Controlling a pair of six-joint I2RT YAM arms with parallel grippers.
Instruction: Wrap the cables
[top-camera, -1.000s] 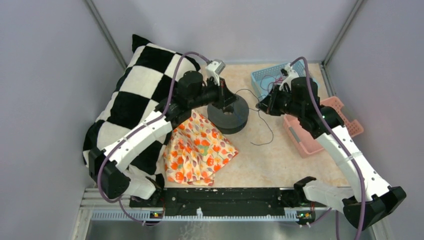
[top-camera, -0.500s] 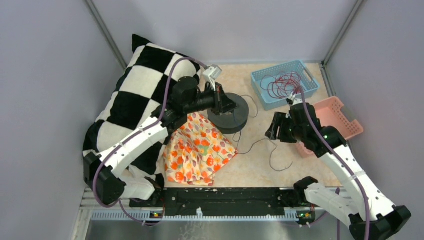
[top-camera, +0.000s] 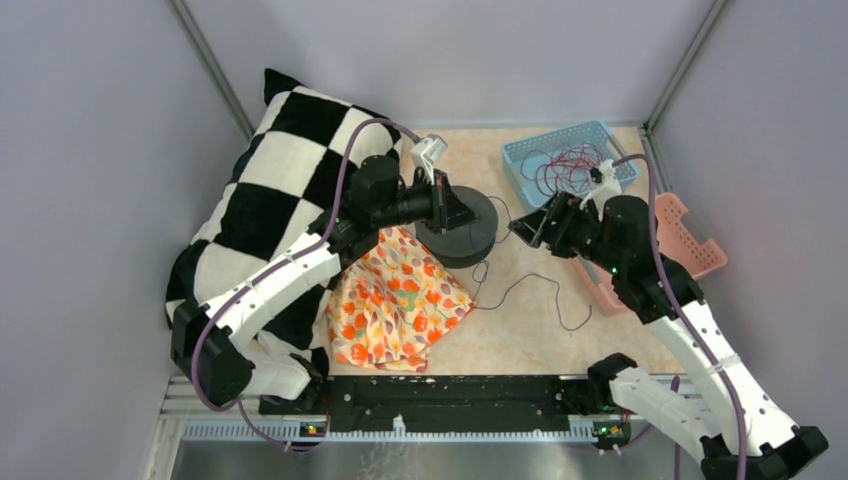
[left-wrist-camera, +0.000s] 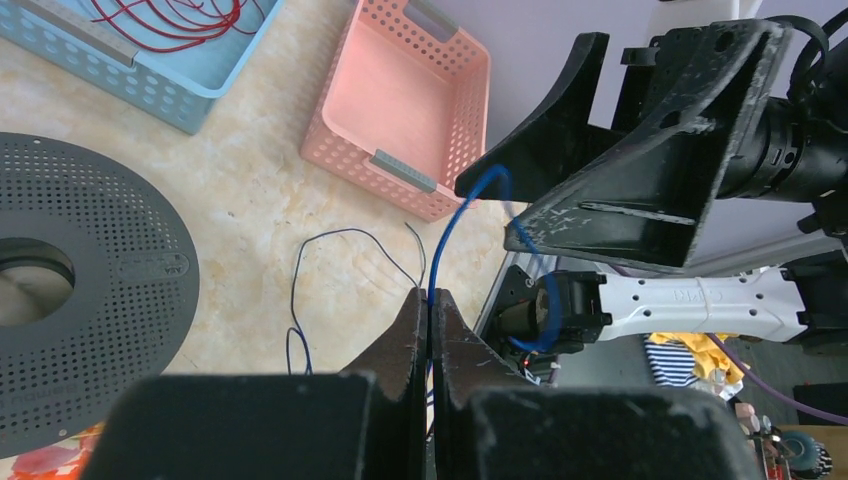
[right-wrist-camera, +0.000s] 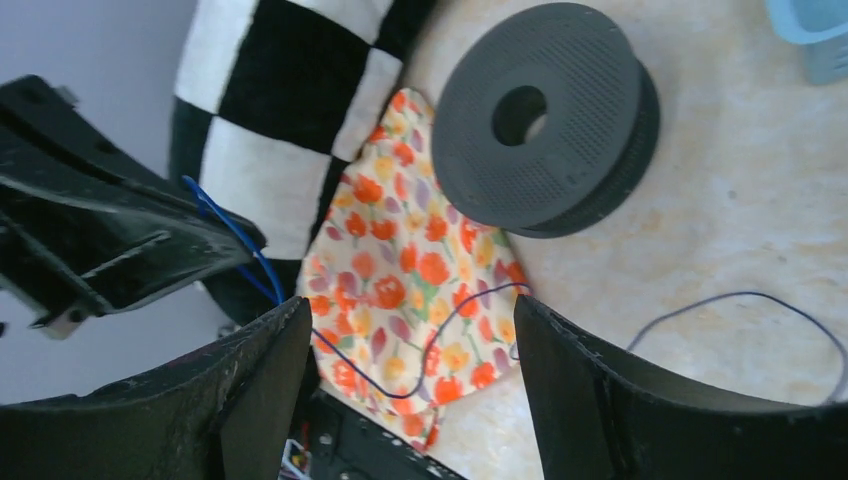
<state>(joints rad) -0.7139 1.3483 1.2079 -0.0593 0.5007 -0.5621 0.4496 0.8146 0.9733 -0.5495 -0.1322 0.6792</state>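
Left hand (left-wrist-camera: 430, 310) clamps the thin dark-blue cable (left-wrist-camera: 443, 240), which trails over the beige table (top-camera: 520, 335) right of the dark grey perforated spool (top-camera: 472, 240); right hand (right-wrist-camera: 405, 310) fingers stand apart

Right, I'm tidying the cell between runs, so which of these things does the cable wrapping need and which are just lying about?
In use: thin blue cable, pinched in the left end effector; dark grey spool; possibly the red wires in the blue basket.
Lying about: pink basket, checkered pillow, floral cloth.
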